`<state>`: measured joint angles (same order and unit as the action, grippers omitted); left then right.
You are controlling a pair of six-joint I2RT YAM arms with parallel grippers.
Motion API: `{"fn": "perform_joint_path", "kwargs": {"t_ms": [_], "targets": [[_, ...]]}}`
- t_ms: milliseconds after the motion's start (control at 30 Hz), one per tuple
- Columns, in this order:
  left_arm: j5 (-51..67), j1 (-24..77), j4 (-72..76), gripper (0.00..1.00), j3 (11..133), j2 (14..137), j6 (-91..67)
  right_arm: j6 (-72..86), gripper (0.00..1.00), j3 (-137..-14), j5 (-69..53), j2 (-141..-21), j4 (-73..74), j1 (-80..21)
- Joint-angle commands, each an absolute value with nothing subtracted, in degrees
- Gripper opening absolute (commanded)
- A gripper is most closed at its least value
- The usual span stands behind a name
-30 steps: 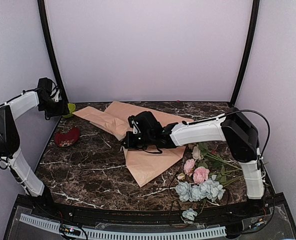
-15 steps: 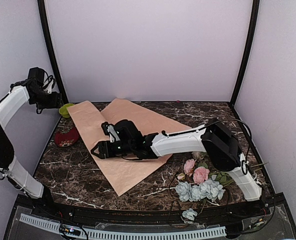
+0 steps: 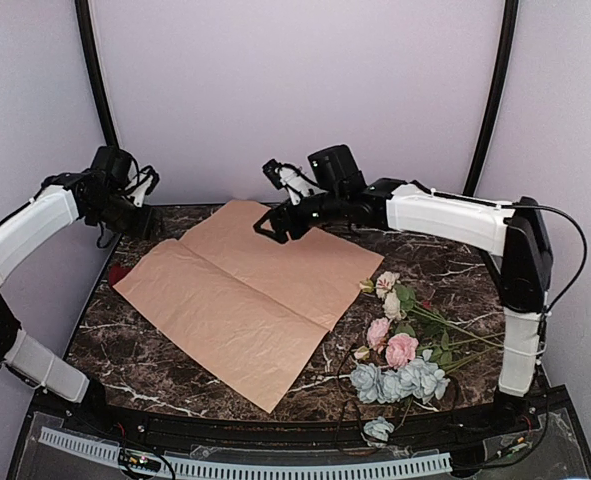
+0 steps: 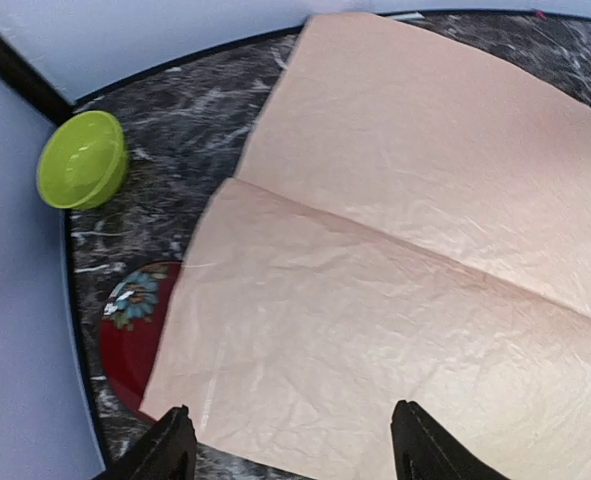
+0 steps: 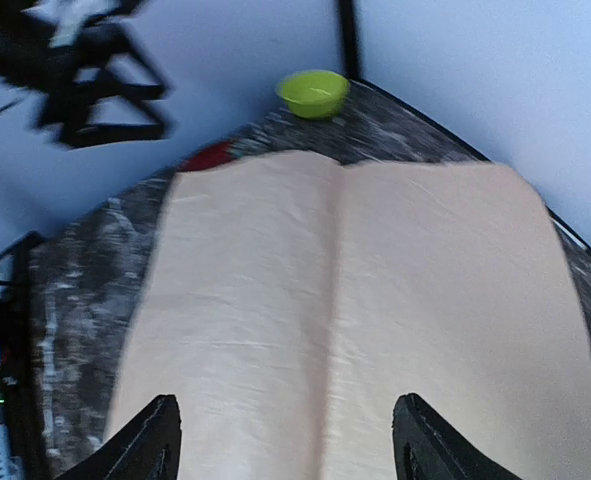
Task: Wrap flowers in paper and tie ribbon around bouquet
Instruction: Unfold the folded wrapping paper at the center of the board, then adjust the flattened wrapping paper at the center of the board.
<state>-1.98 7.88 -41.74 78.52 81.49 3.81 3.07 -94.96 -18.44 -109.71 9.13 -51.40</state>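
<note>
While going over the top view, would call the laying-out step pretty much done: paper (image 3: 245, 300) spread flat on the marble table (image 3: 155, 360), one crease down the middle, left corner overlapping a red plate (image 4: 123, 340) (green bowl (image 4: 83, 160) just beyond, off the sheet). Flowers (image 3: 400, 350) piled at the near right, just beside the paper's edge, not on it yet. Can't pick out the ribbon for sure, so leaving that. Left gripper (image 4: 290, 445) hovering above the sheet's left end, jaws spread, nothing between them. Right gripper (image 5: 285, 440) up over the far corner, also wide apart and empty. Next up, probably: getting the flowers onto the sheet. Calls for the right arm swinging over to the near right, pinching the thin stems rather than the heads, then setting the bunch down without rucking up the paper.
</note>
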Motion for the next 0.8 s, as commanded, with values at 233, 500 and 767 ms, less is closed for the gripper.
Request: {"fn": "perform_joint_path", "kwargs": {"t_ms": [233, 500, 767], "targets": [[0.4, 20.6, -31.6, 0.68, 60.4, 80.2, -3.4, 0.9, 0.64, -110.5, 2.0, -133.2, 35.2, -37.7], [0.7, 25.2, -23.5, 0.69, 56.5, 89.1, -3.6, 4.7, 0.62, -100.1, 6.5, -131.9, 34.2, -33.9], [0.0, 26.4, -21.4, 0.69, 58.1, 98.8, -1.3, 12.2, 0.59, -79.6, 8.0, -121.4, 27.4, -28.5]]}}
